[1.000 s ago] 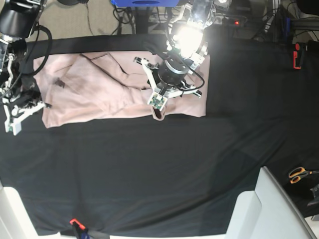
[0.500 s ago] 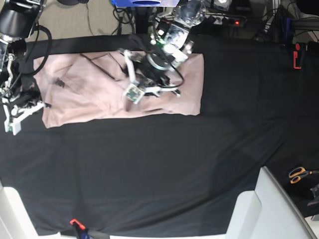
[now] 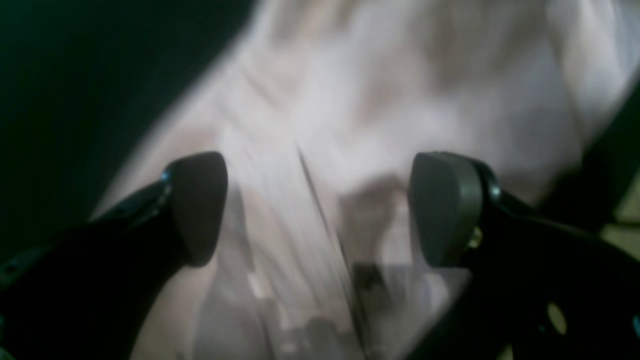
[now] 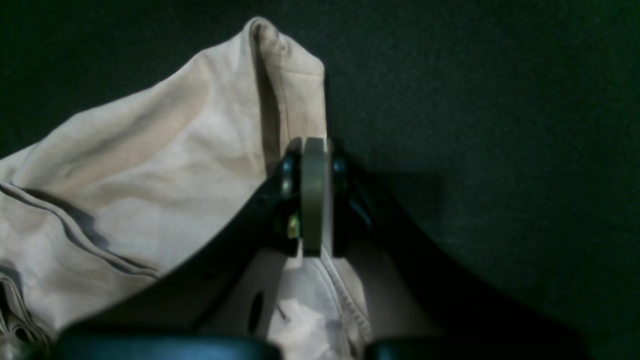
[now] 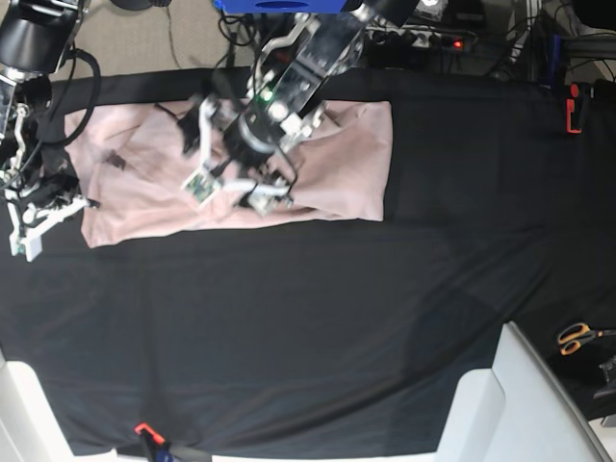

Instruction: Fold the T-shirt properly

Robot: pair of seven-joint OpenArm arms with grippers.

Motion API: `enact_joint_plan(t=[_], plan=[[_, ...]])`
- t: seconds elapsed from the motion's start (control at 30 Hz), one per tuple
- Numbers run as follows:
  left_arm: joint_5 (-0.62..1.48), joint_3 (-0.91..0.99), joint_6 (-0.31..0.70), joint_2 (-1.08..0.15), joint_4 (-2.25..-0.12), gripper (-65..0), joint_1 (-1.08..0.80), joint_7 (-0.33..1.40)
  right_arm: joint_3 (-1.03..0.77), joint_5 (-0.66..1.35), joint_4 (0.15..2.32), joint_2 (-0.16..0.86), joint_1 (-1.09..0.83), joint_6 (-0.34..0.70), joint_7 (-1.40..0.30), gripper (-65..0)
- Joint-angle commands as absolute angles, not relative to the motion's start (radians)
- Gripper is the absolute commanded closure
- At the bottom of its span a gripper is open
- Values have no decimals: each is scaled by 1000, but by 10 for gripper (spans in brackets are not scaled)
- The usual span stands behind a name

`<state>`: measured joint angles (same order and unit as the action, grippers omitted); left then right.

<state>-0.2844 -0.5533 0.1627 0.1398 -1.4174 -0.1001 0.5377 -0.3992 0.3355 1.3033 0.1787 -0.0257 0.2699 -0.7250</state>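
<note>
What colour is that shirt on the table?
Plain pale pink, no print: the T-shirt shows best in the base view.

cloth [image 5: 318, 337]: black, spread over the whole table, lightly creased
scissors [image 5: 576, 337]: orange handles, at the right edge, off the cloth
red clamp [image 5: 574, 108]: upper right, at the cloth's far edge
orange clip [image 5: 144, 429]: bottom left, on the cloth's near edge
blue box [image 5: 279, 5]: top centre, beyond the table
cables [image 5: 491, 48]: tangled on the floor, top right
white panel [image 5: 520, 404]: bottom right corner
</note>
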Motion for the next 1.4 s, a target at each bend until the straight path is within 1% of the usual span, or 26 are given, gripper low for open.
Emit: enact_joint_plan(t=[0.0,0.1,0.17,0.23,0.3,0.33,0.37,0.4,0.47,0.5,0.57,0.63,0.73,0.77,0.83,0.9,0.97,1.13,1.37], plan=[[-282,-559,159,153,-1434,-563,-87,518,-400,343,1326,194,-12,272,-711,-29],[-282,-553,159,153,-1481,-563,-79,518,-398,343,1337,189,-15,278,-714,-30],[-282,-536,159,150,-1560,-563,-88,518,-394,343,1399,183,-54,280,-714,-30],[-291,-458,159,147,-1630,-559,-107,530,-340,346,1504,166,-101,308,-714,-30],[-291,-348,159,133,-1696,-553,-137,605,-283,348,1623,147,-159,352,-714,-30],[-291,-285,159,122,-1727,-528,-153,647,-259,348,1673,128,-186,372,-714,-32],[-291,-223,159,104,-1753,-466,-166,677,-239,348,1712,107,-209,392,-717,-47],[-283,-162,162,74,-1770,-369,-194,691,-220,348,1735,84,-220,412,-737,-77],[-283,-65,162,19,-1785,-137,-237,688,-197,348,1742,42,-223,440,-789,-164],[-282,-16,162,-7,-1787,0,-266,688,-183,348,1741,24,-223,450,-816,-218],[-282,96,162,-42,-1781,0,-315,688,-139,348,1738,-2,-220,470,-828,-321],[-282,200,163,-51,-1774,0,-355,688,-97,348,1738,-13,-217,473,-826,-398],[-257,306,165,-87,-1765,0,-414,687,-61,348,1725,-33,-206,473,-826,-476],[-229,332,165,-99,-1762,0,-432,685,-58,348,1715,-36,-196,473,-826,-485],[-150,378,165,-130,-1750,0,-467,676,-54,348,1670,-41,-180,475,-826,-482],[-56,418,165,-157,-1715,0,-504,621,-54,348,1621,-41,-170,478,-825,-482],[-8,433,165,-177,-1672,0,-529,561,-54,348,1596,-42,-168,478,-823,-482],[-13,432,165,-188,-1600,0,-533,524,-54,348,1569,-42,-168,479,-802,-482],[-10,426,163,-186,-1600,0,-527,524,2,348,1478,-42,-166,479,-733,-479]])
